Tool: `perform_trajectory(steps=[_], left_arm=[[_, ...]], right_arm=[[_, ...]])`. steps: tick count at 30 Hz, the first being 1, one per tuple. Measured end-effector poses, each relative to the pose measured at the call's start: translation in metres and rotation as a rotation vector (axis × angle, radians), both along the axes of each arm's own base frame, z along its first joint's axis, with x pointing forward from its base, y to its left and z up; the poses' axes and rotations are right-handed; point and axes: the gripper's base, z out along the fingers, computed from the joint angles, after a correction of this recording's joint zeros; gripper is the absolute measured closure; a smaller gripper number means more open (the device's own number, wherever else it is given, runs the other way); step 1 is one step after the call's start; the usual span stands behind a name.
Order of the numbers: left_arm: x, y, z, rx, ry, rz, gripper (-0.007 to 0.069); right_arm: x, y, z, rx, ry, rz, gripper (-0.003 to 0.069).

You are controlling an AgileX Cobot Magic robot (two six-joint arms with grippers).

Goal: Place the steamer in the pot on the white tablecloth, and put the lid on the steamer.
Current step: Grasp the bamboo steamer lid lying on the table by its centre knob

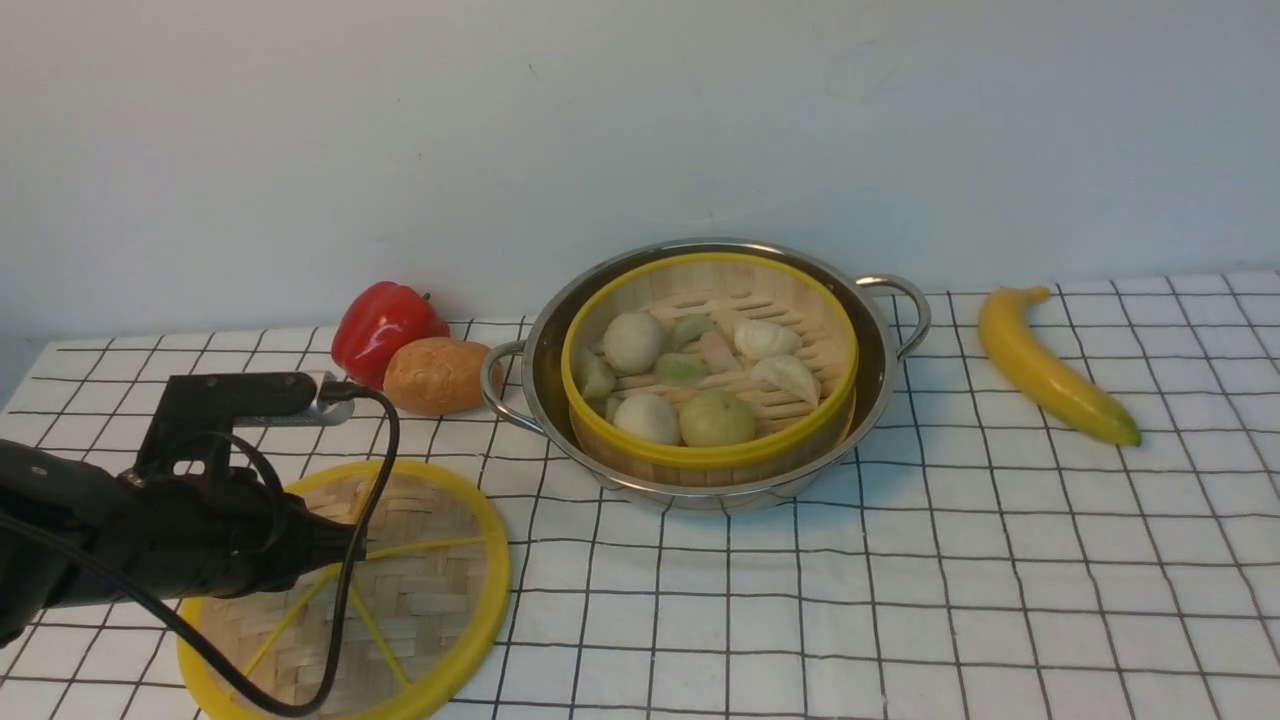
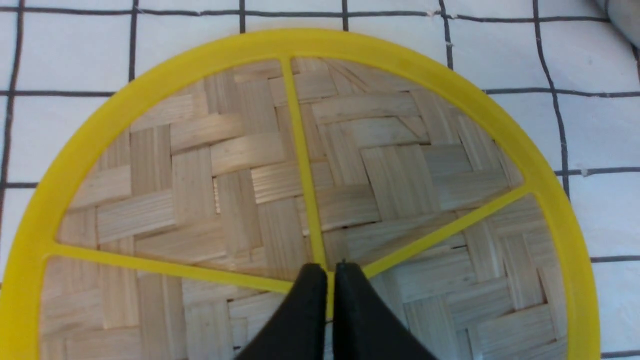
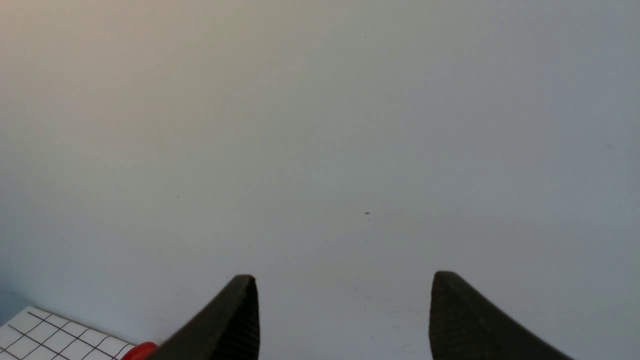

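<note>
White tablecloth [image 1: 1000, 620] with a thin black grid covers the whole table, flat, and is my work surface. Centre-back on it is the wide, shallow, shiny stainless-steel pot [image 1: 545, 372] with two loop handles. The round bamboo steamer [image 1: 705, 460], with yellow rims and a slatted floor, sits inside the pot with a narrow gap all round, so I judge step one done.

The flat, round woven-bamboo lid [image 2: 210, 165], with a thick yellow rim and thin yellow spokes, lies on the cloth front-left of the pot, apart from it. My left gripper [image 2: 330, 270] is down at its hub. The black tapered jaws are nearly together with a sliver of yellow spoke between them (the only handle that disc offers). I can't tell whether that's a pinch on the lid or the jaws are only around the spoke without holding it.

Curved yellow banana [image 1: 1050, 365] sits far right. Glossy red bell pepper [image 1: 380, 325] and rounded brown potato [image 1: 435, 375] sit side by side, just beside the pot's left handle. All clutter.

Right gripper [image 3: 344, 277] faces the bare wall, jaws wide apart and empty, parked clear.

The smooth white and green dumplings [image 1: 715, 418] sit below the steamer rim, so the lid should seat flat.
</note>
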Motion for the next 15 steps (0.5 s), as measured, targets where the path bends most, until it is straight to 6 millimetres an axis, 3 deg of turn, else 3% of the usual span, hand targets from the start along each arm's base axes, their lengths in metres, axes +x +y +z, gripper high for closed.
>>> perform_trajectory(steps=[9, 12, 15], left_arm=[[0.0012, 0.0005, -0.0028, 0.006, 0.006, -0.001, 0.0218], [0.0045, 0.0010, -0.0060, 0.011, 0.013, 0.000, 0.0150], [0.0095, 0.0016, -0.0040, 0.013, 0.000, 0.004, 0.0129]], right_arm=[[0.0000, 0.0000, 0.0000, -0.001, 0.000, 0.000, 0.0207], [0.0000, 0.0000, 0.0000, -0.001, 0.000, 0.000, 0.0207], [0.0000, -0.0001, 0.0000, -0.002, -0.001, -0.001, 0.0207]])
